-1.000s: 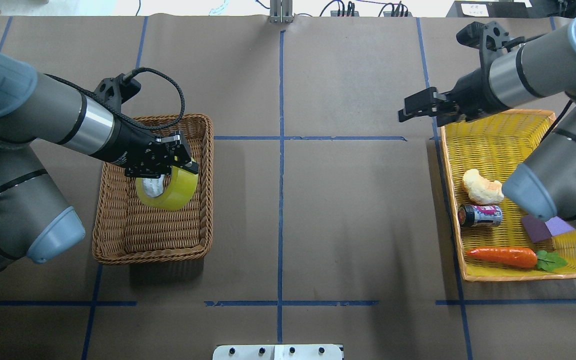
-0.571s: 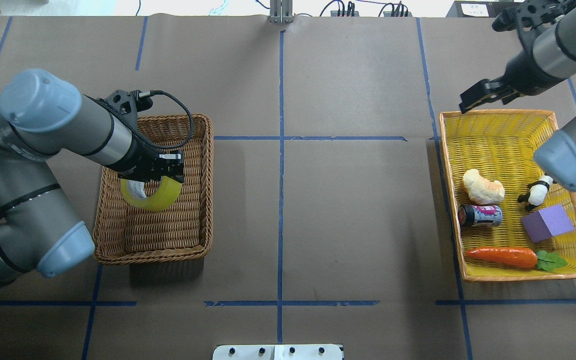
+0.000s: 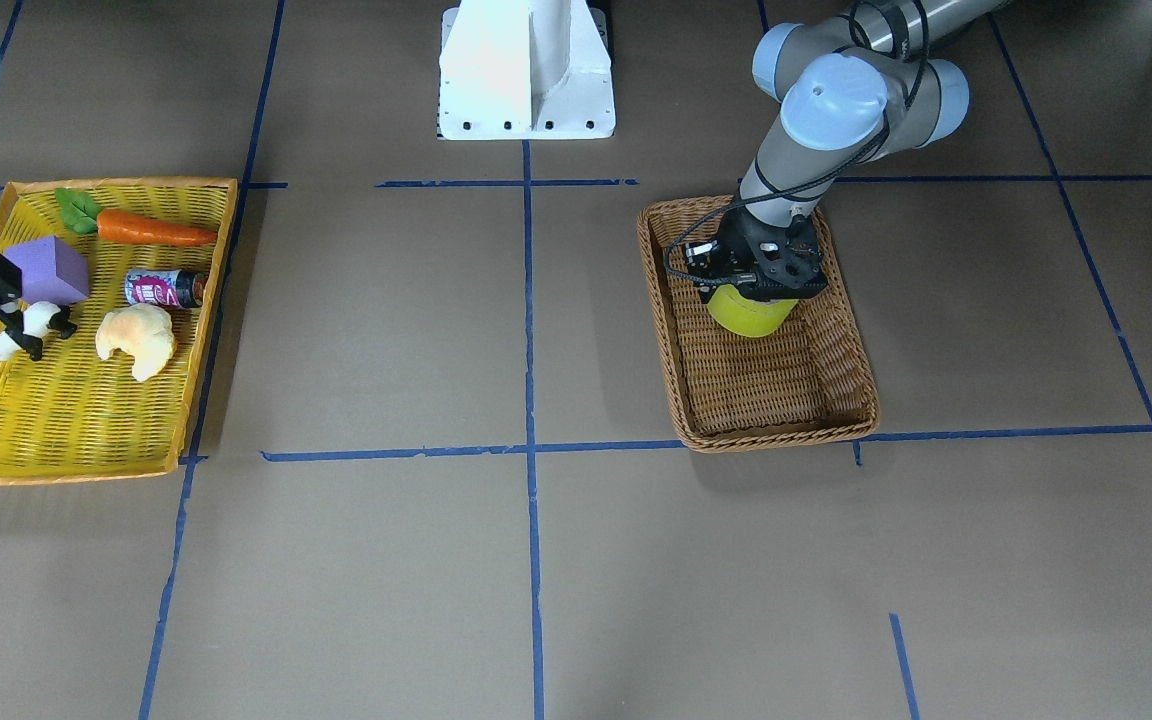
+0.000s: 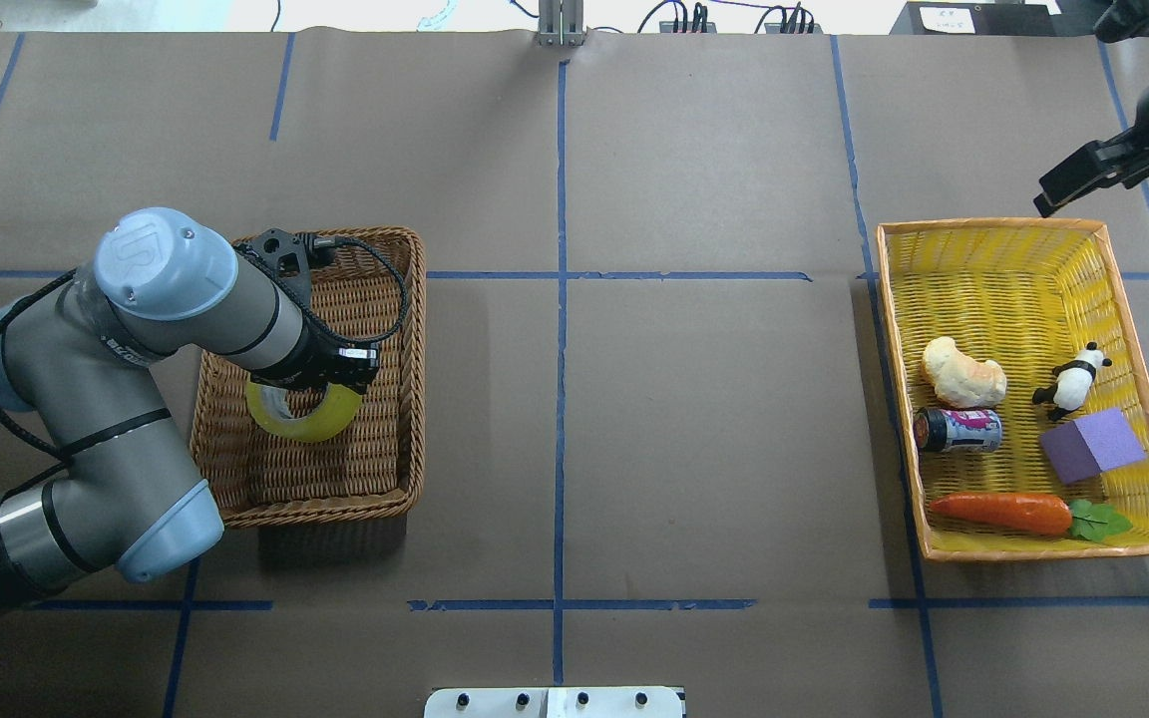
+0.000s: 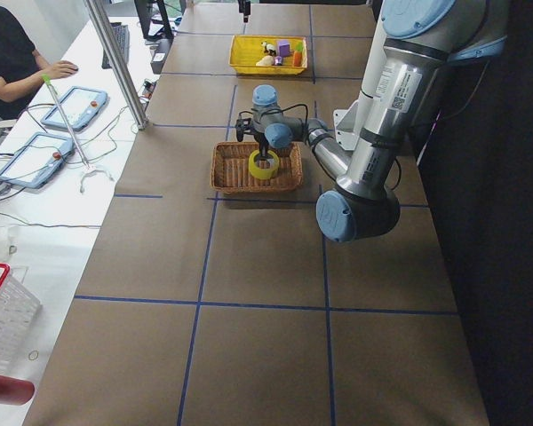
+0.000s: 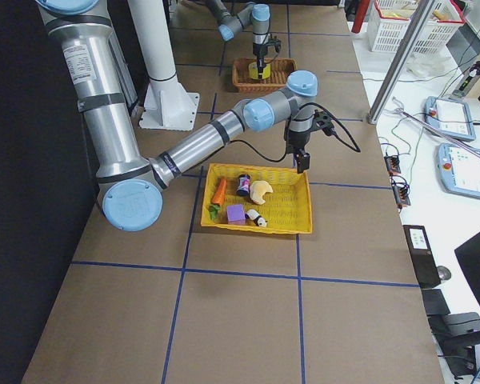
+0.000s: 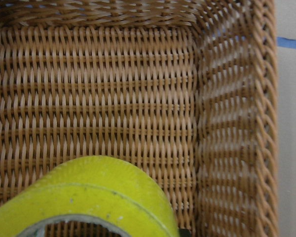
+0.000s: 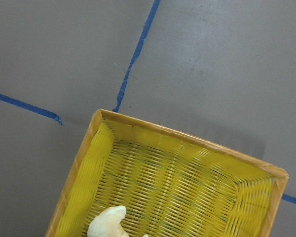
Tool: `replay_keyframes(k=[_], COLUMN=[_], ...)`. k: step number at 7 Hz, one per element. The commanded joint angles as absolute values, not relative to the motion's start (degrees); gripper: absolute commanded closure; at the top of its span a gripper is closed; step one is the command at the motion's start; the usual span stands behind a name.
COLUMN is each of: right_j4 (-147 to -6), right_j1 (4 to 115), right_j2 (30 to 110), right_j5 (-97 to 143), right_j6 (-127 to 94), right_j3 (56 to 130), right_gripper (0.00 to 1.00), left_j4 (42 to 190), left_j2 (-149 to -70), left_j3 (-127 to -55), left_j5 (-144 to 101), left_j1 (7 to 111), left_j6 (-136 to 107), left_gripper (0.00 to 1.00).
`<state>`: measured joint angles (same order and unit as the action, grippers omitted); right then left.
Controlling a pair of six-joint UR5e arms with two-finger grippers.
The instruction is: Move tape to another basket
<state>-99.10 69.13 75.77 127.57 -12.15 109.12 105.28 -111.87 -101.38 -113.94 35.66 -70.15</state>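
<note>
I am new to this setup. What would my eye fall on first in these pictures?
The yellow-green tape stands out, gripped by the left tool inside the brown basket on the robot's left. Next comes the yellow tray on its right, holding a carrot, a purple block and a panda toy.

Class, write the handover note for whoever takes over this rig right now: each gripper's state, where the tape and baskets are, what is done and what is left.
Left gripper: shut on the tape, holding it upright inside the wicker basket. I cannot tell whether the tape touches the floor.
Right gripper: holds nothing, raised near the yellow tray's far rim. Open or shut is unclear.
Done: tape is within the wicker basket.
Left: open the left gripper and withdraw.
</note>
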Motion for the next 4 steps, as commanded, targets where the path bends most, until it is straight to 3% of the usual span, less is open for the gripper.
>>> replay_keyframes(k=[1, 4], right_j4=[-100.4, -100.2], right_j1=[70.7, 73.7], right_j2=[76.0, 79.7], right_j5=[128.6, 131.0], right_j6=[-10.0, -3.7], right_j3=[108.8, 108.0], right_gripper=[0.0, 0.0], left_j4=[105.2, 100.1], left_j2=[-111.9, -111.5], left_j3=[-101.1, -105.3], left_j5=[-113.6, -122.1], left_j1=[36.2, 45.0], left_j6=[-67.1, -63.2], left_gripper=[0.0, 0.0])
